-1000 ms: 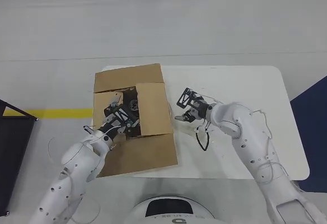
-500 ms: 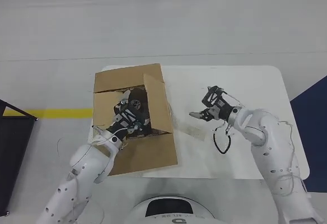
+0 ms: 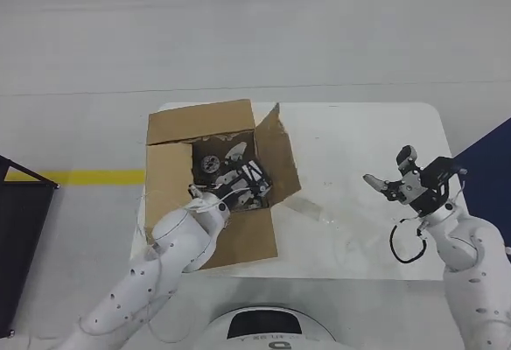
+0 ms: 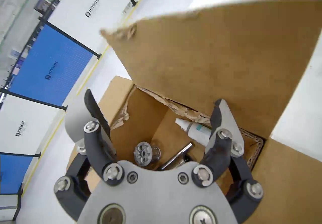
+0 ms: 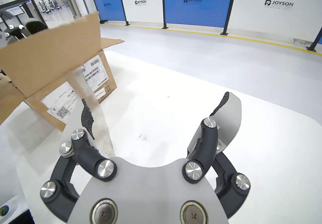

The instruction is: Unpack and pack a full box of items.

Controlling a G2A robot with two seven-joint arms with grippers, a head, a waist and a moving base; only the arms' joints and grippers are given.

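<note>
**Left gripper (image 3: 242,184) in the open box (image 3: 172,175), right gripper (image 3: 388,171) parked aside.**
The box sits at the surface's (image 3: 360,131) left end. The left gripper hangs wide and empty in its mouth, pushing the right flap open. Its wrist view reveals a bottle (image 4: 195,130), a ribbed metal part (image 4: 147,153) and a rod (image 4: 176,157) on the bottom, which are half hidden from above. The right gripper, also wide and empty, hovers well apart, probably leaving room.
</note>
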